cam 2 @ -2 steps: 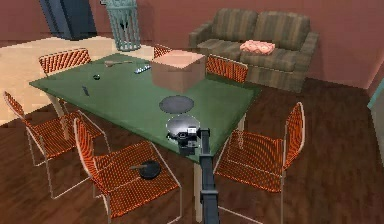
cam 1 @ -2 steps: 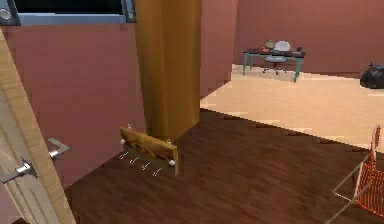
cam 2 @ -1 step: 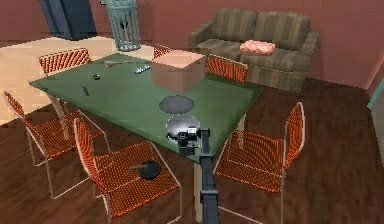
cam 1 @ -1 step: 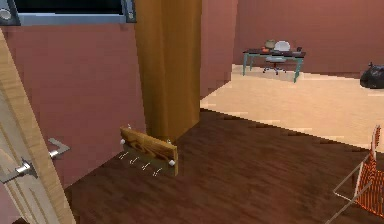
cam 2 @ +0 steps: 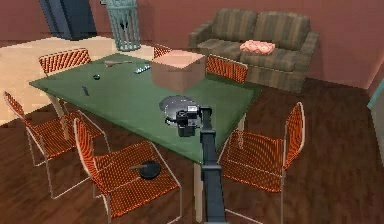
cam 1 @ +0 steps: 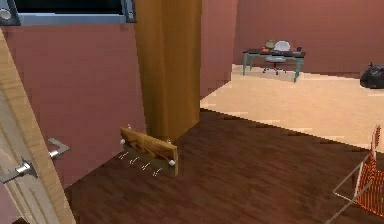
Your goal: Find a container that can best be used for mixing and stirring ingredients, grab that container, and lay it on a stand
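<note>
In the arm side view, a long green table (cam 2: 110,95) with a smooth, flat top stands on a dark wood floor (cam 2: 330,150). Near the table's right end lies a round grey bowl (cam 2: 170,103) with a pale rim and a dark inside. The arm (cam 2: 210,175), a dark square bar, comes up from the near edge. The gripper (cam 2: 184,122) is right at the bowl, on its near side. I cannot tell if it touches the bowl, how its fingers stand, or whether it holds anything.

Farther along the table sits a brown box (cam 2: 180,68), square and plain like cardboard. A few small dark bits (cam 2: 97,76) lie on the left part of the table, too small to name. Chairs (cam 2: 250,155) with orange wire seats and backs stand around the table. A small dark pan (cam 2: 148,170) lies on the seat of a near one. Far off, a soft striped sofa (cam 2: 250,35) stands by the red wall with a pink cushion (cam 2: 262,47) on it. Left of it is a grey bin (cam 2: 125,22) with upright ribs.

In the forward view, a pale wooden door (cam 1: 25,150) with a silver handle (cam 1: 20,172) is near on the left. A tall wooden board (cam 1: 165,60) stands in the middle. A short wooden rack (cam 1: 150,150) with little hooks leans at its foot. Far to the right, on a light floor (cam 1: 300,100), is a small desk (cam 1: 272,58) with tiny things on top.
</note>
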